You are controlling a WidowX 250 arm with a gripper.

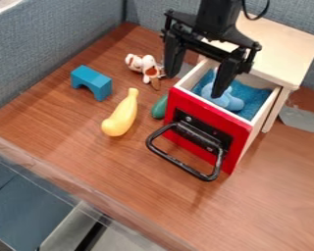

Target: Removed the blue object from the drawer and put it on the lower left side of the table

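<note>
The black gripper (193, 86) hangs over the open drawer from the top edge, its two fingers spread wide. One finger is at the left, outside the drawer's left wall; the other comes down over the drawer, in front of part of a light blue soft toy (233, 102). That toy lies inside the drawer on a darker blue lining; whether the finger touches it, I cannot tell. The drawer (241, 132) has a red front with a black handle and is pulled out of a pale wooden cabinet (284, 51).
On the wooden table (88, 142), left of the drawer, lie a blue arch block (92, 82), a yellow squash-like toy (122, 115) and a brown-and-white figure (145, 65). A green object (159, 107) touches or nearly touches the drawer's left side. Grey-blue walls border the back and left.
</note>
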